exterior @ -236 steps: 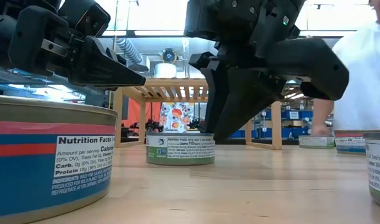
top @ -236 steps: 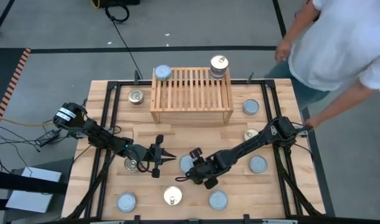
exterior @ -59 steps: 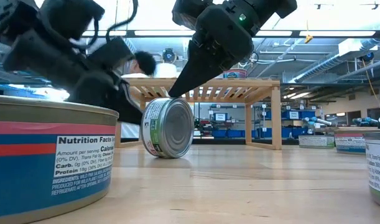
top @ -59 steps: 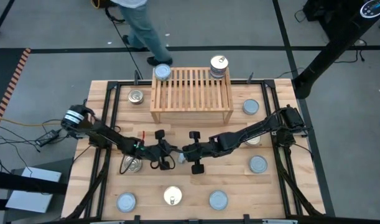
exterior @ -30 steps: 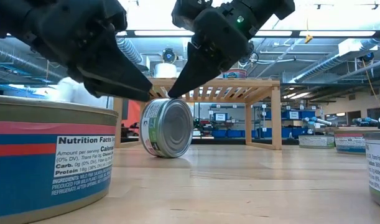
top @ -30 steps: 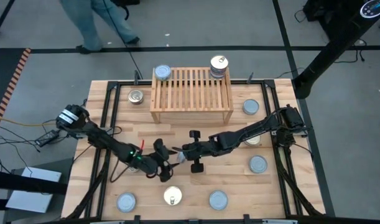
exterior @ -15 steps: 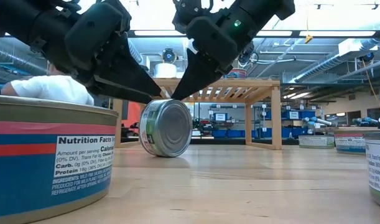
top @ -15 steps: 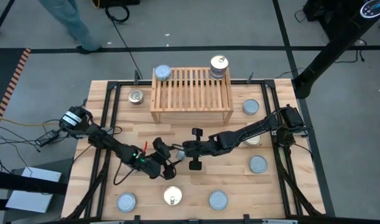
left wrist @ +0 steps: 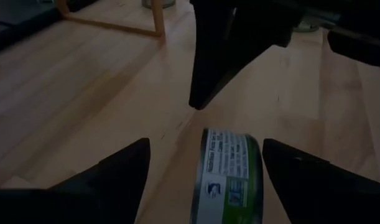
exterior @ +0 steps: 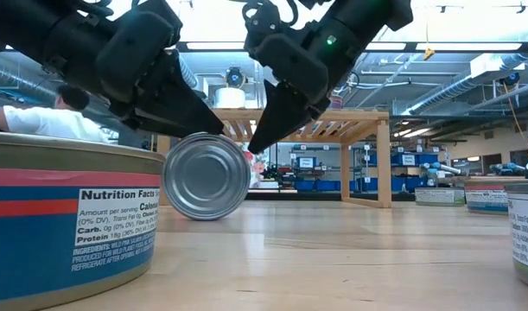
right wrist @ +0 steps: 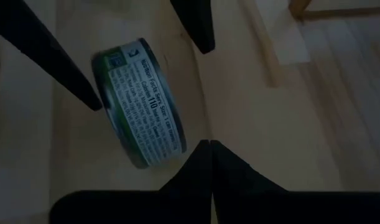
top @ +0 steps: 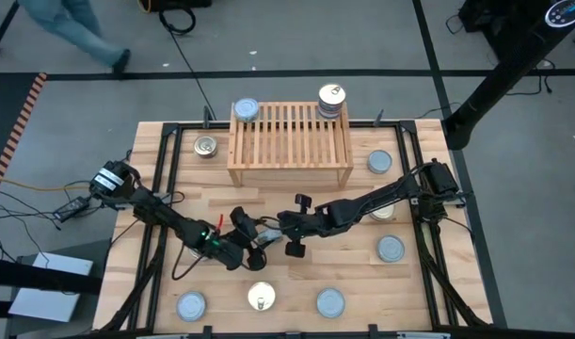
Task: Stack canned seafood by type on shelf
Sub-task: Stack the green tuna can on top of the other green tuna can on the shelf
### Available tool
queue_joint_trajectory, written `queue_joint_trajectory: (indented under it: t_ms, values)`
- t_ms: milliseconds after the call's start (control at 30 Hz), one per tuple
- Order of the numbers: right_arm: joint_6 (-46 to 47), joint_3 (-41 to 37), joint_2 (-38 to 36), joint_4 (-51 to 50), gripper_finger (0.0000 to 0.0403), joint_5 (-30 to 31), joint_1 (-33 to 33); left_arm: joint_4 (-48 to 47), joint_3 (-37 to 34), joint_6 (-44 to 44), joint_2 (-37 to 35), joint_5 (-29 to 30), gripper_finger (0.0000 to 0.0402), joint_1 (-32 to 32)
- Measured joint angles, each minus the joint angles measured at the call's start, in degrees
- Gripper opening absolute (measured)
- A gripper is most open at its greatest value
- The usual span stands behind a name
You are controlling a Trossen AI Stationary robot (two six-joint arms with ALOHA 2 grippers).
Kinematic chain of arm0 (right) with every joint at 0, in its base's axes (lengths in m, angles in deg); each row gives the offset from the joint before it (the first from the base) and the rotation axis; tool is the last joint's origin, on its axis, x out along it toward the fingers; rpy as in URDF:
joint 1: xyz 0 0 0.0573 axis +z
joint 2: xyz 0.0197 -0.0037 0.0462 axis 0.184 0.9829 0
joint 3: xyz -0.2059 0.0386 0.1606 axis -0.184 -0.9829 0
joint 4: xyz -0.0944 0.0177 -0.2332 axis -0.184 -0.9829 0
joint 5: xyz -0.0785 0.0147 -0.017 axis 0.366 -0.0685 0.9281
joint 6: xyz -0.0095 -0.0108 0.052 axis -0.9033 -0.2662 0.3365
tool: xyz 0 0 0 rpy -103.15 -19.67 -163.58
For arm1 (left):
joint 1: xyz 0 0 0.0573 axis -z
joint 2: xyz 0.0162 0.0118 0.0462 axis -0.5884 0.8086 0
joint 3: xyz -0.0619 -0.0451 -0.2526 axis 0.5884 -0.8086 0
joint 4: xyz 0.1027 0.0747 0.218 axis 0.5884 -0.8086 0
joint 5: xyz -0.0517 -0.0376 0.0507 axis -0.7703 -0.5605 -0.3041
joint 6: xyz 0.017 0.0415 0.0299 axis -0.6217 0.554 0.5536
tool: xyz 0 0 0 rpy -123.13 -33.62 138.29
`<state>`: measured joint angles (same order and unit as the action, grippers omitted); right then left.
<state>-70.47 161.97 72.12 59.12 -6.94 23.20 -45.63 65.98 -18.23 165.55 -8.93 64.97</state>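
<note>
Low view shows the green-label tin (exterior: 206, 176) standing on its edge on the tabletop (exterior: 333, 250), flat silver end facing the cam; high view gives only a small glimpse of it (top: 261, 238) mid-table between the two grippers, in front of the shelf (top: 290, 141). So its round axis lies level, running roughly toward the table's front edge, not upright. Wrist views add the label side: left wrist view sees the tin (left wrist: 230, 176) rim-on, green band w/ white panel; right wrist view sees it (right wrist: 140, 102) tilted, white panel w/ small print, "110" readable, rest too small.

Left gripper (top: 252, 240) has its fingers spread wide, one each side of the tin, holding nothing; left wrist view shows a clear gap between the left finger and the can, the right finger right by it. Right gripper (top: 279, 224) has fingers pressed together into one tip, empty, just beside the tin's upper edge; touching or not, cannot tell.

Low view only: near-left blue/red tin (exterior: 69, 220) reads "Nutrition Facts", "Amount per serving", "Carb.", "Protein". High view only: a silver-lid tin (top: 246, 110) on the shelf's left rear corner, a stack topped by a gold lid (top: 331, 98) on the right rear corner, other tins scattered on the table.
</note>
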Motion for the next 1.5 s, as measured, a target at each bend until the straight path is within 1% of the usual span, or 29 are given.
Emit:
queue_joint_trajectory:
  t_ms: [167,300,400,567,667,800,933,1200,1367,1500]
  values:
    - [-0.6,0.1,0.0,0.1,0.0005,0.0,0.0,0.2,0.0,2.4,0.0,-2.7,0.0317,0.0]
    - [-1.1,0.1,-0.1,0.1,0.0005,0.1,0.0,-0.3,0.2,2.5,0.0,-4.2,0.0317,0.0]
    - [-1.3,0.1,-0.1,0.1,0.0005,0.2,0.0,-6.2,2.7,2.5,0.0,-4.3,0.0317,0.0]
    - [-2.1,0.1,-0.1,0.1,0.0005,0.2,0.0,-20.5,9.0,2.4,0.0,-4.2,0.0311,0.0]
    - [-2.3,0.1,-0.1,-0.2,0.0005,0.2,0.0,-25.8,11.7,2.3,0.0,-4.9,0.0297,0.0]
    - [-2.4,0.2,-0.2,-0.8,0.0005,0.2,0.0,-27.7,12.2,2.3,0.0,-8.0,0.0273,0.0]
    - [-2.4,0.2,-0.2,-1.6,0.0005,0.2,0.1,-27.8,12.3,1.5,0.0,-10.7,0.0250,-0.1]
    - [-2.7,0.2,-0.2,-2.6,0.0005,0.2,0.7,-28.2,12.3,0.8,0.0,-13.4,0.0207,-0.4]
    - [-2.8,0.2,-0.2,-3.4,0.0005,0.2,1.2,-28.2,12.3,0.7,0.0,-16.4,0.0172,-1.2]
    - [-2.8,0.2,-0.2,-4.5,0.0005,0.1,1.2,-28.6,12.3,1.0,0.0,-16.7,0.0142,-1.6]
